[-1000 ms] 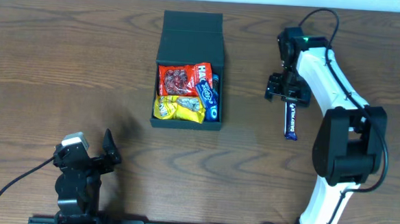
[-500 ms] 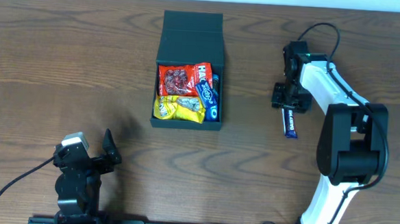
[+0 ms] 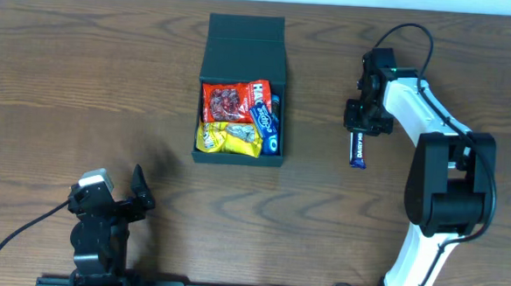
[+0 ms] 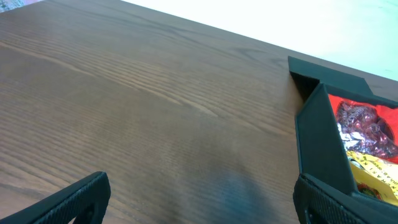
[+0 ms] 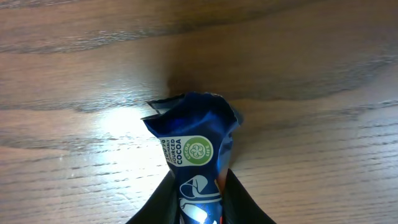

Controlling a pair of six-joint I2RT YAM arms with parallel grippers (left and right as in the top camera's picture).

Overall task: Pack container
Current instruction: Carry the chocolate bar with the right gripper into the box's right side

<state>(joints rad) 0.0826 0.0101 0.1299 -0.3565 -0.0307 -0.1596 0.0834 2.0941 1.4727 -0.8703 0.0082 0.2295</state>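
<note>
Rt pincer (image 3: 361, 131) has shifted left w/ the blue bar (image 3: 358, 151), so the bar now hangs closer to the container (image 3: 245, 46) than a sec ago. It is still well apart from it, out over bare worktop (image 3: 83, 81). Lt arm hasn't budged.

Progress: partly packed, I'd judge. Container sits upper-centre on the worktop, lid (image 3: 245, 39) folded back, and its tray already looks close to full. Bar is clamped by one end between the rt pincer's fingers, wrapper crumpled at the free end in the wrist view. Left to do, prob.: carry the bar across, drop it in, maybe shut the lid. No other loose snacks show on the worktop.

Lt pincer (image 4: 199, 202) is parked near the front-left edge, fingers wide apart, holding nothing.

Counts:
- container: 1
- pkts inside: at least 3, i.e. red pkt (image 3: 230, 99), blue pkt (image 3: 268, 119), yellow pkt (image 3: 229, 139). Yellow could be 2, can't tell.
- blue bar: 1, in rt pincer
- arms: 2
</note>
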